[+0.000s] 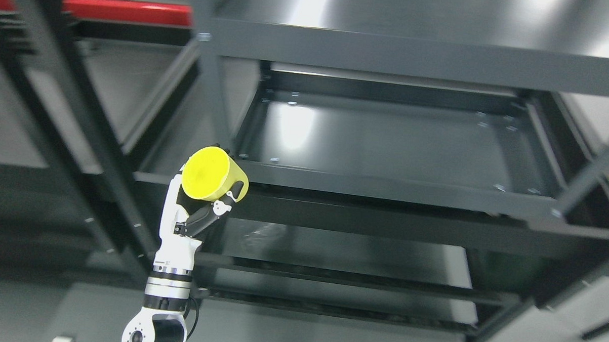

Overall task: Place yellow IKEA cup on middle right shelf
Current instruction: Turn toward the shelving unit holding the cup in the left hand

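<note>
My left hand (pixel 202 200) comes up from the bottom left and is shut on a yellow cup (pixel 210 174). The cup is tilted, with its open mouth facing me. It hangs in front of the front left corner of the dark middle shelf (pixel 386 138), close to the shelf's front rail (pixel 375 186). The shelf's surface is bare. My right hand is not in view.
The dark metal rack has a top shelf (pixel 421 23) above and a lower shelf (pixel 342 253) below. An upright post (pixel 211 87) stands just behind the cup. Another rack (pixel 84 107) stands to the left, with a red bar (pixel 122 10) at the top left.
</note>
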Motion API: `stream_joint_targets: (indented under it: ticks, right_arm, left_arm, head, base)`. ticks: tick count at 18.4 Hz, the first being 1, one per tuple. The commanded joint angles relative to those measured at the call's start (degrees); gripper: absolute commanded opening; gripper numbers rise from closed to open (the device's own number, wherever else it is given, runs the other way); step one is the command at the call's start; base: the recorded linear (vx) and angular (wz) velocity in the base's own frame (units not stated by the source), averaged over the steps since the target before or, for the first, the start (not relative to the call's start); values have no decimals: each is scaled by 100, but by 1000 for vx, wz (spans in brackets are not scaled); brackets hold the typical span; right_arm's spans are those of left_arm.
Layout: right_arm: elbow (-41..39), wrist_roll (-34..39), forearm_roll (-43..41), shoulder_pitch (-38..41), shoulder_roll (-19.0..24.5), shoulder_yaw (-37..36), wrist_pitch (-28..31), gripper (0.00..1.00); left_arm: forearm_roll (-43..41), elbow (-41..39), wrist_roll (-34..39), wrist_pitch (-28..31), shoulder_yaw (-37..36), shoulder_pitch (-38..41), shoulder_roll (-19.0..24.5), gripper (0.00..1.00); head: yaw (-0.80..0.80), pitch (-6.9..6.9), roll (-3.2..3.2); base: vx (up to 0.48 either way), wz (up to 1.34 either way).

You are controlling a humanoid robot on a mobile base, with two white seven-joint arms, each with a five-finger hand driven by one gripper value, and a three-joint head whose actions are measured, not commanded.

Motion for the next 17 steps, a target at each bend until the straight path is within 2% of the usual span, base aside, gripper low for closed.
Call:
stream_joint_targets:
  ticks: [1, 5, 9, 14, 17]
  right_arm:
    - [0, -5, -141, 76, -100, 97, 3, 99]
    - [0, -5, -141, 76, -100, 97, 3, 99]
    - [0, -5, -141, 76, -100, 97, 3, 99]
    - [0, -5, -141, 76, -100, 97, 3, 99]
    - [0, -5, -141, 76, -100, 97, 3, 99]
  left_arm:
    - [-6, -34, -10, -22, -301, 103, 100, 1]
    - [-6, -51, -36, -198, -521, 384, 100, 1]
    - [-6, -51, -45, -373, -783, 420, 100, 1]
    - [-181, -60, -89, -848, -2222, 358, 100, 2]
    - [-427, -60, -115, -1068, -3049, -1, 100, 3]
  head:
    - [0, 0, 0]
    - [0, -2, 0]
    - [0, -2, 0]
    - [0, -2, 0]
    - [0, -2, 0]
  base:
    - [-85, -867]
    - [-42, -605]
    - [34, -63]
    - [63, 97]
    - [54, -114]
